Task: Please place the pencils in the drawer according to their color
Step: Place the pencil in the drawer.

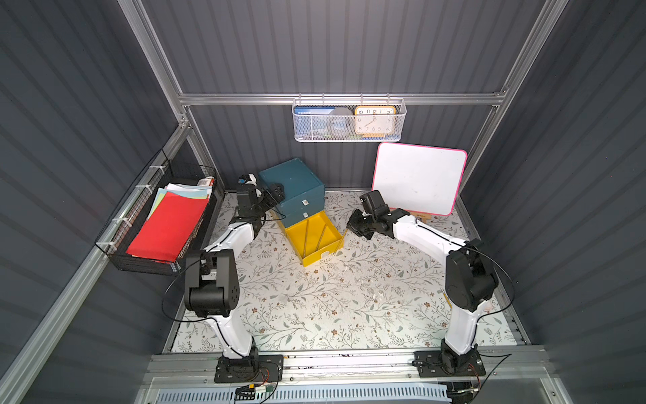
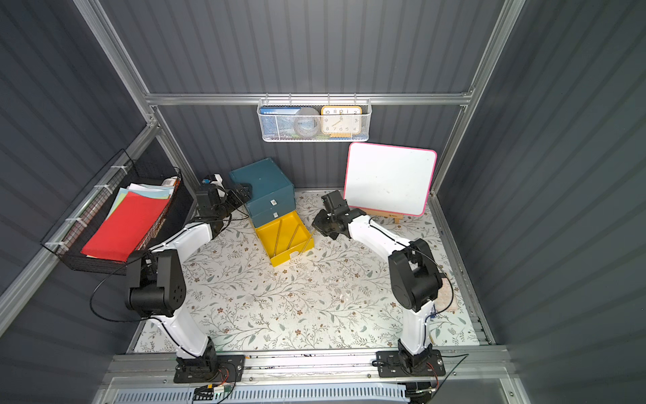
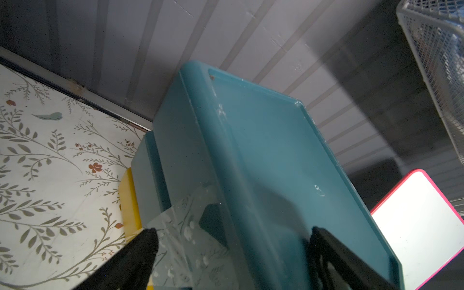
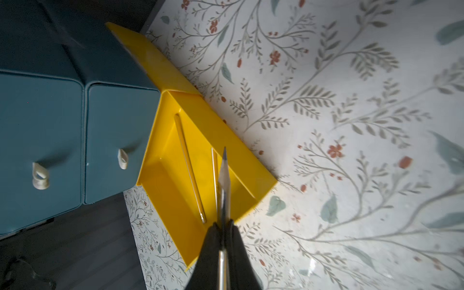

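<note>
Right gripper [image 4: 222, 227] is clamped on a gold-yellow pencil [image 4: 224, 175], jaws pinched on the shaft, sharpened tip pointing forward. In the right wrist view the tip hangs over the inside of the yellow drawer [image 4: 170, 198], close to its side wall (touching the rim or not: can't tell). In a top view this pencil [image 1: 344, 233] sits right along the drawer's edge nearest the right arm.

The drawer is pulled out from the bottom of the teal cabinet [image 1: 293, 178]. Two more gold pencils already lie in it: one [image 4: 189, 168] slanted across the floor, the other [image 4: 214, 165] near the same side wall, partly hidden behind the held one. The two upper drawers are closed, with white pull tabs [image 4: 40, 175] showing.

Left gripper [image 3: 233, 232] is open, jaws wide apart and straddling the cabinet's top edge, one finger [image 3: 140, 251] down the side and the other over the top. Contact is unclear.

Room: a wide stretch of floral mat [image 1: 314, 307] lies in front of the drawer, between the arms. The whiteboard [image 1: 419, 178] stands just behind the right arm. The cabinet backs onto the rear wall. One further yellow pencil [image 1: 446, 299] lies on the mat by the right arm, mostly hidden.
</note>
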Controlling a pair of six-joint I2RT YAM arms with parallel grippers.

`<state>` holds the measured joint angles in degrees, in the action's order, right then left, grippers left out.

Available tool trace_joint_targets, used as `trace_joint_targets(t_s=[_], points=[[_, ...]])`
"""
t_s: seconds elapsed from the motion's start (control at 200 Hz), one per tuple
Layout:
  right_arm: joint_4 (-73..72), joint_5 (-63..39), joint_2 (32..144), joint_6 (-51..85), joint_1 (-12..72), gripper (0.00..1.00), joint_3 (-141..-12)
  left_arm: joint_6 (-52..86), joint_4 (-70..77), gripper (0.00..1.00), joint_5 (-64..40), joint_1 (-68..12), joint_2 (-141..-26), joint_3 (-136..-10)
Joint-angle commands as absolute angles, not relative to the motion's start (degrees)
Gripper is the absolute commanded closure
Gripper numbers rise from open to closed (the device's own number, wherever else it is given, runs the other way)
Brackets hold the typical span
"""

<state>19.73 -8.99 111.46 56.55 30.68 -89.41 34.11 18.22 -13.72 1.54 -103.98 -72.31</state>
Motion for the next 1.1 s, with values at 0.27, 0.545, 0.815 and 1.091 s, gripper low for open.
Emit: trace_joint_targets(t_s=[0.27,0.545,0.815,1.091], points=[[18.21,-4.41,125.8,55.53,35.01,1.0,-106.0,31.91,13.08,0.0,-14.6,0.35,-105.28,-71.82],[21.94,-5.09,135.44,54.77,38.01,1.0,-118.07,31.82,12.7,0.0,-14.43,0.42,-105.13,-72.11],[25.75,-6.83,140.79,53.1,39.33,1.0,-124.65,31.82,12.66,0.0,-14.5,0.36,-104.96,-72.18],[28.87,-6.61,140.72,51.41,39.38,0.8,-124.8,31.9,12.68,0.0,-14.52,0.35,-105.03,-72.38]])
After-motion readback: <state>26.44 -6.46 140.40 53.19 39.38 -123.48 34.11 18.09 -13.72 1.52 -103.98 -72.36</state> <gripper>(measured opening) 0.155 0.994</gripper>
